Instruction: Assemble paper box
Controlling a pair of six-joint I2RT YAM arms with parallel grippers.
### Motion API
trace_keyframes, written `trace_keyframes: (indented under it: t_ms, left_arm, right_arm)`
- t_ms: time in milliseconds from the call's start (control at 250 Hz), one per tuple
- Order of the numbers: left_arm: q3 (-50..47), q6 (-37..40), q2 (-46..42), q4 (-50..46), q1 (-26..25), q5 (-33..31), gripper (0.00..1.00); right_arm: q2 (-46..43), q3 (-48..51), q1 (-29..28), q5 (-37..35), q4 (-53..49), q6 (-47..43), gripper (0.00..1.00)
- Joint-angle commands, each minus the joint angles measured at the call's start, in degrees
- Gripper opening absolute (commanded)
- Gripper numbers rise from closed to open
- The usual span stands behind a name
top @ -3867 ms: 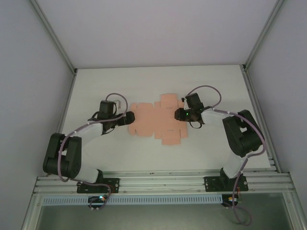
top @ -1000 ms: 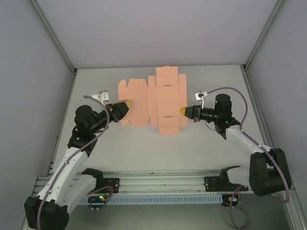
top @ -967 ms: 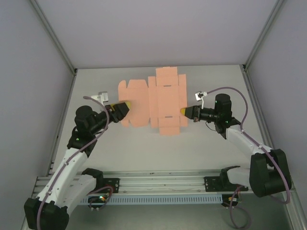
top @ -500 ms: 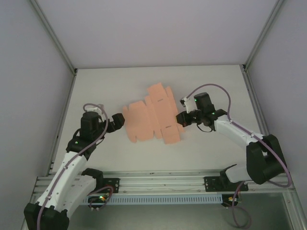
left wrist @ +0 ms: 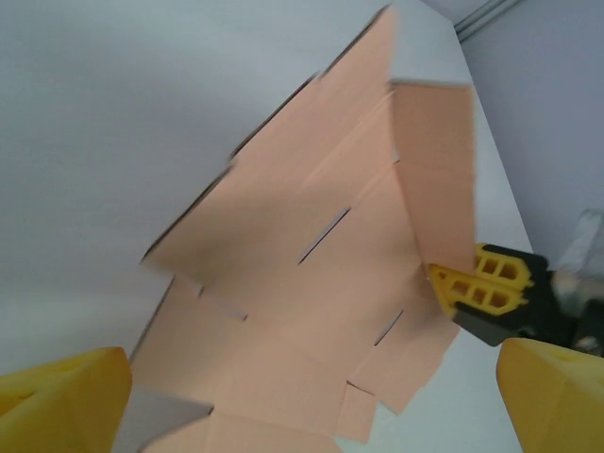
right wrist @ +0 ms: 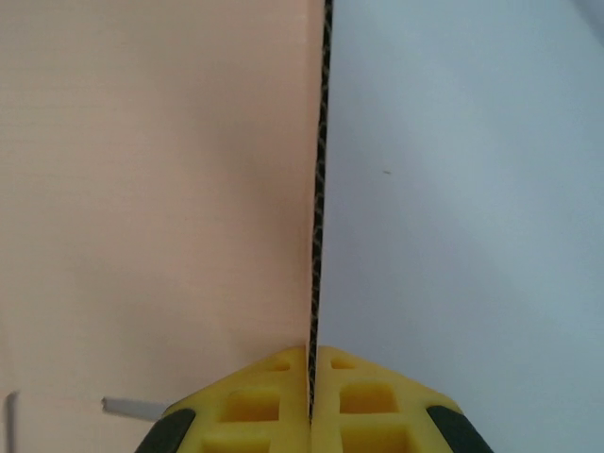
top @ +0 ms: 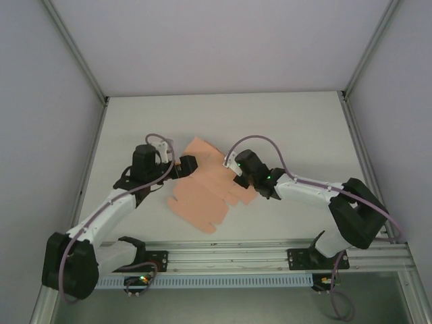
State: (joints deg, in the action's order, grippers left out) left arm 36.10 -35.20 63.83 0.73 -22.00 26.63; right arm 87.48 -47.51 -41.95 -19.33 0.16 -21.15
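1. Spread out unfolded, flaps and slots showing: the paper box [top: 202, 192], a salmon-pink die-cut sheet, set aslant near the middle of the white table [top: 304, 128], between the two arms.
2. Clamped shut on that sheet's right-hand edge: the right gripper [top: 236, 177] (card seen edge-on, pinched between the yellow fingers [right wrist: 377, 406], in the right wrist view).
3. Spread wide and gripping nothing: the left gripper [top: 186, 166], just beside the sheet's left edge; touching it or not, cannot tell.
4. From the left wrist: own yellow fingertips at both lower corners, sheet beyond them, right gripper's pinching tips on its far side.
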Motion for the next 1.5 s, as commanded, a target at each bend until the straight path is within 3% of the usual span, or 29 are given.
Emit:
trace_keyframes:
  t_ms: [0, 148, 315, 407, 503, 759, 990, 1186, 1338, 1410, 1497]
  left_arm:
    - [3.8, -2.0, 2.6, 4.8, -0.8, 2.4, 1.0]
    - [5.8, -2.8, 7.3, 7.5, -1.1, 1.9, 0.98]
    - [8.1, -0.2, 12.0, 8.5, -0.8, 1.5, 0.8]
    - [8.0, 0.4, 14.0, 10.2, 0.3, 1.6, 0.78]
    - [6.4, -1.3, 16.6, 15.7, 2.5, 4.6, 0.72]
    - [1.6, -9.4, 21.2, 33.6, 6.3, 14.5, 0.67]
    - [4.0, -5.8, 16.6, 22.5, 6.0, 11.9, 0.64]
    - [11.9, 3.7, 12.8, 3.8, 3.4, 1.5, 0.63]
    - [15.3, 4.5, 15.0, 0.1, 1.6, 1.8, 0.6]
    - [16.7, 4.2, 16.4, -1.7, 1.0, 1.1, 0.52]
    - [17.0, 4.8, 16.8, -2.0, -0.2, 0.9, 0.49]
  right_arm:
    - [2.9, -0.5, -1.6, -14.4, 6.9, -9.7, 0.0]
    - [4.2, -0.8, -3.2, -13.3, 8.7, -10.8, 0.0]
    - [2.8, -0.8, -3.3, -8.4, 8.4, -9.0, 0.0]
    - [1.0, 0.0, -3.3, -4.7, 8.4, -9.1, 0.0]
    - [-0.2, 0.3, -3.3, -0.9, 7.8, -9.6, 0.0]
    - [2.6, -1.4, -3.3, -3.1, 6.6, -11.9, 0.0]
    - [3.8, -1.7, -3.4, -4.4, 7.4, -13.6, 0.0]
    - [3.8, -2.8, -3.2, -5.3, 6.0, -14.0, 0.0]
    - [4.4, -3.5, -3.1, -5.5, 5.7, -14.0, 0.0]
    - [4.5, -3.5, -3.1, -5.5, 5.9, -13.8, 0.0]
    - [4.7, -3.8, -3.1, -5.6, 5.7, -13.7, 0.0]
